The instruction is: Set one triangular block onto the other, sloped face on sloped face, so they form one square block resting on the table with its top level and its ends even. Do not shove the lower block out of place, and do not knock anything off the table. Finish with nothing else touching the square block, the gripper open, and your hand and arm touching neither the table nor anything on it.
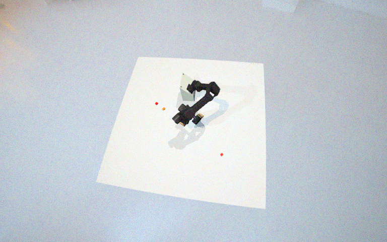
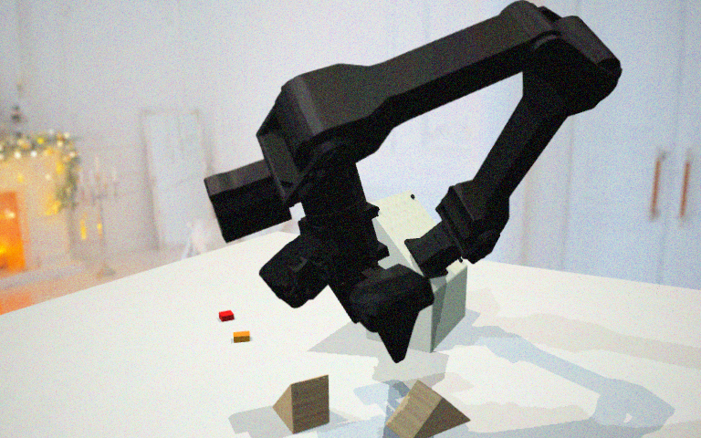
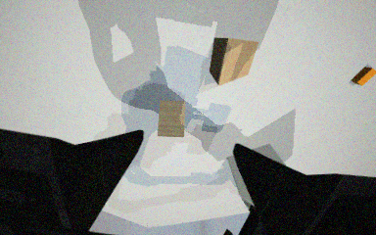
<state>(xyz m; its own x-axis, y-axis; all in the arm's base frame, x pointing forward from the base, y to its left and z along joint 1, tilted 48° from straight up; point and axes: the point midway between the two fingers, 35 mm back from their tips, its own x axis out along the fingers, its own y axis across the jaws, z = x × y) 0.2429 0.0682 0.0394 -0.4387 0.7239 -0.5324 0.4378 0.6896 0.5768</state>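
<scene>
Two wooden triangular blocks lie apart on the white table (image 1: 171,176). One block (image 2: 305,403) (image 3: 234,60) (image 1: 181,123) stands with a vertical face showing. The other block (image 2: 426,412) (image 3: 171,118) (image 1: 200,115) lies with its slope up. My gripper (image 2: 346,330) (image 3: 189,141) (image 1: 187,119) is open and empty. It points down and hangs above the two blocks without touching them. In the wrist view the sloped-up block lies between and just beyond the fingertips. In the top view the arm covers most of both blocks.
The arm's grey-green wedge-shaped base (image 2: 446,304) (image 1: 186,92) stands just behind the blocks. A small red block (image 2: 225,315) (image 1: 156,103) and a small orange block (image 2: 241,336) (image 1: 163,108) (image 3: 363,75) lie to one side. Another red block (image 1: 221,154) lies farther off.
</scene>
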